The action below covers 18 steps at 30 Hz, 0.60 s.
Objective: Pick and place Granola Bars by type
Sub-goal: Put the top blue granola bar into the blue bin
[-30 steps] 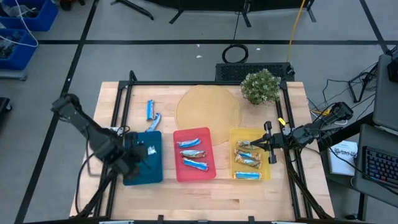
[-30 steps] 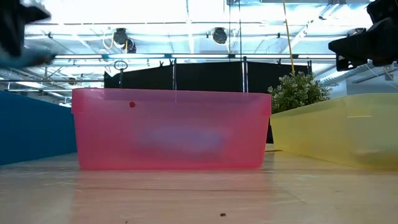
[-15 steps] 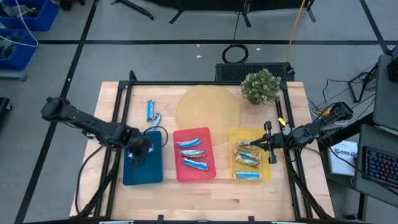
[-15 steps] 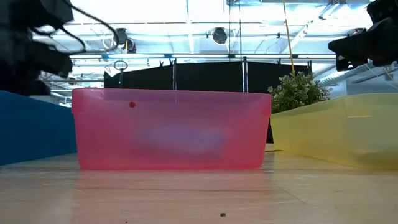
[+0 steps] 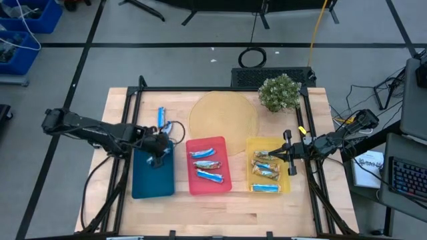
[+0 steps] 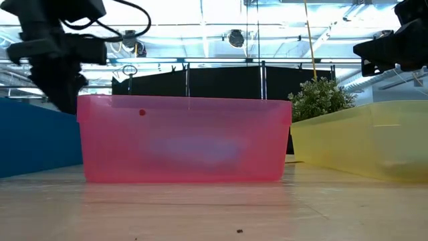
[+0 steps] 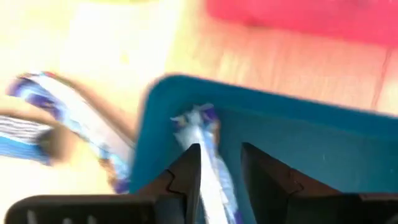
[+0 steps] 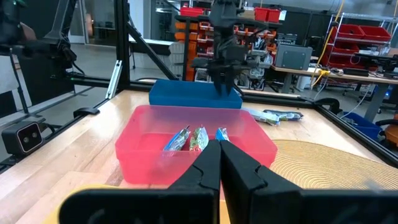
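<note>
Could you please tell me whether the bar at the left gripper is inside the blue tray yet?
Yes: between the left gripper's parted fingers, the bar lies in the blue tray's far corner.

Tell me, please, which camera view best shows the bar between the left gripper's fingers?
The left wrist view: the bar lies between the left gripper's parted fingers, in the blue tray. In the high, low and right wrist views the arm hides it.

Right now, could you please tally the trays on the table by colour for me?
Blue tray: 1
Red tray: 1
Yellow tray: 1
Total: 3
</note>
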### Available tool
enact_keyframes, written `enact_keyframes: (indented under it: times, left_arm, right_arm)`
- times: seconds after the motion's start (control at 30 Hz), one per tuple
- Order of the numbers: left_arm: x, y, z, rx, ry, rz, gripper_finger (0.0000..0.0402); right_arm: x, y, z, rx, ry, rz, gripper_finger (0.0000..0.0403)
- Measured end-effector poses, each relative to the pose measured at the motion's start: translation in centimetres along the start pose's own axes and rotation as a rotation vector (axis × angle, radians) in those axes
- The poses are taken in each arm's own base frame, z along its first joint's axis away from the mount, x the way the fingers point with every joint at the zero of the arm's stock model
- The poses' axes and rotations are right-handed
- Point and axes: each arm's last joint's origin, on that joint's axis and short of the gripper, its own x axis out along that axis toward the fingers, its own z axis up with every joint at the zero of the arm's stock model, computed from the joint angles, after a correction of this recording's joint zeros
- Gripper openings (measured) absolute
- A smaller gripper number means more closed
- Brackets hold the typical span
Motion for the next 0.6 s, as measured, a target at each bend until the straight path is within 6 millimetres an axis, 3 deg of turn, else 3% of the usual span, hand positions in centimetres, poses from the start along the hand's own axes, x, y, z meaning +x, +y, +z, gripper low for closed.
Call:
enact_keyframes:
  times: [0.13, 0.27, 0.4, 0.6]
  left_arm:
    - [-1.0, 1.4, 0.8, -0.096, -0.073, 0.118, 0.0123]
    - [-2.0, 4.0, 1.7, -0.244, -0.126, 0.286, 0.0124]
    - [-2.3, 7.5, 2.2, -0.431, -0.165, 0.399, 0.0124]
    - [-1.5, 13.5, 2.2, -0.756, -0.134, 0.351, 0.0124]
  right_arm:
    - [0.0, 0.0, 0.0, 0.000, 0.001, 0.000, 0.0000]
    - [0.0, 0.0, 0.0, 0.000, 0.000, 0.000, 0.0000]
    - [0.0, 0.0, 0.0, 0.000, 0.000, 0.000, 0.0000]
    - [0.0, 0.0, 0.0, 0.000, 0.000, 0.000, 0.0000]
